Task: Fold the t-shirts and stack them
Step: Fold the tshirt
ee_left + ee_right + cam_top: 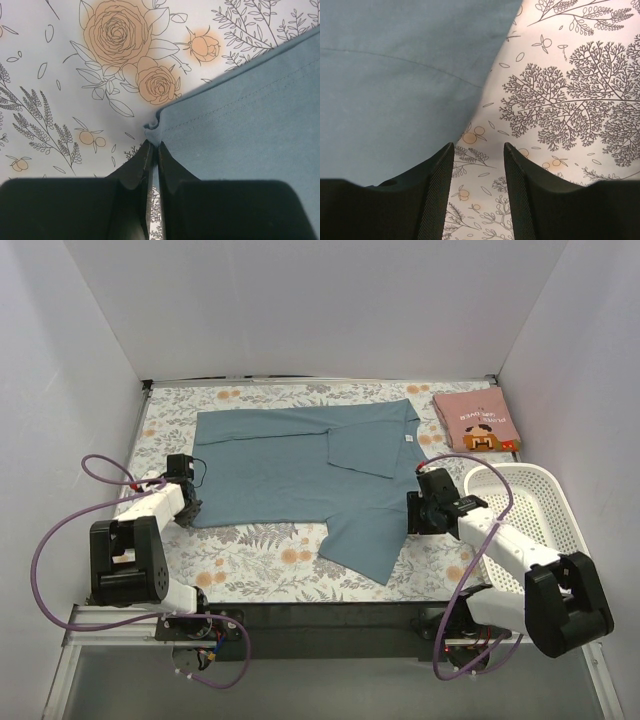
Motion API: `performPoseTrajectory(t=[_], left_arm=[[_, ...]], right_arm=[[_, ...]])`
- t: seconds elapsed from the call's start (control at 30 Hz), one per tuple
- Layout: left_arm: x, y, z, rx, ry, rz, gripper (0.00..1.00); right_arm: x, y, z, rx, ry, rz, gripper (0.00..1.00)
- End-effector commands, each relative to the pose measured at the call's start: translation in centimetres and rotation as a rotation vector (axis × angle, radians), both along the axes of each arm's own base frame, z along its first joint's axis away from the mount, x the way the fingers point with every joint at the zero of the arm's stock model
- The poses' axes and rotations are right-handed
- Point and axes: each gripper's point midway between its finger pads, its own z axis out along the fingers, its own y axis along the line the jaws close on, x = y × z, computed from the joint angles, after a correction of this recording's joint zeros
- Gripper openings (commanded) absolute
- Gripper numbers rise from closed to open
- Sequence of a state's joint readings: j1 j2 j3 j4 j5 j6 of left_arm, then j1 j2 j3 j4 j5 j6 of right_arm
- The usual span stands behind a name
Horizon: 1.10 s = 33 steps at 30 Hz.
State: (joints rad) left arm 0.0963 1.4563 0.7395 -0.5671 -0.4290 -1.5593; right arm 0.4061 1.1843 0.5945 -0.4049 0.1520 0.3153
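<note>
Gripping state, left gripper (152, 147): fingers shut together on the near-left hem corner of the teal-blue t-shirt (280, 470), cloth puckered at the tips.
Right gripper (479, 150): fingers moderately apart, holding nothing, low over the floral table cloth (260, 560) at that shirt's right edge.
Teal-blue t-shirt: spread mid-table, a flap folded over.
Pink t-shirt (477, 420): folded, far right, beyond the white basket (540, 475).

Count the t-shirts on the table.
2. A blue t-shirt lies spread across the middle; a pink t-shirt sits folded at the far right. The basket, partly hidden, shows none.
</note>
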Motion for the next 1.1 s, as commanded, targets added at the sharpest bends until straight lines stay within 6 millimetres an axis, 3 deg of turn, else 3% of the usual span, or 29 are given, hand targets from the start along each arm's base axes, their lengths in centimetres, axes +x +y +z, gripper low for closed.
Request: performPoseTrajectory(t=[0.0, 0.3, 0.5, 0.7, 0.83, 0.97, 1.07], left_arm=[[-0.8, 0.4, 0.4, 0.019, 0.006, -0.010, 0.00], [-0.4, 0.6, 1.0, 0.034, -0.016, -0.008, 0.00], [-0.3, 0.8, 1.0, 0.042, -0.011, -0.006, 0.00], [-0.3, 0.8, 1.1, 0.040, -0.015, -0.008, 0.00], [-0.6, 0.7, 1.1, 0.040, -0.017, -0.005, 0.00], [-0.8, 0.5, 1.5, 0.027, -0.015, -0.003, 0.00], [-0.9, 0.5, 2.3, 0.029, -0.017, 0.005, 0.00]], right_arm=[[2.5, 1.0, 1.3, 0.098, -0.066, -0.074, 0.50], [5.9, 0.4, 1.8, 0.158, -0.079, -0.150, 0.43], [5.9, 1.6, 0.6, 0.236, -0.043, -0.143, 0.42], [5.3, 0.3, -1.5, 0.183, -0.014, -0.182, 0.41], [4.3, -0.6, -2.4, 0.155, 0.001, -0.189, 0.29], [3.9, -1.0, -2.0, 0.162, -0.010, -0.188, 0.02], [3.9, -1.4, -0.7, 0.150, -0.031, -0.178, 0.01]])
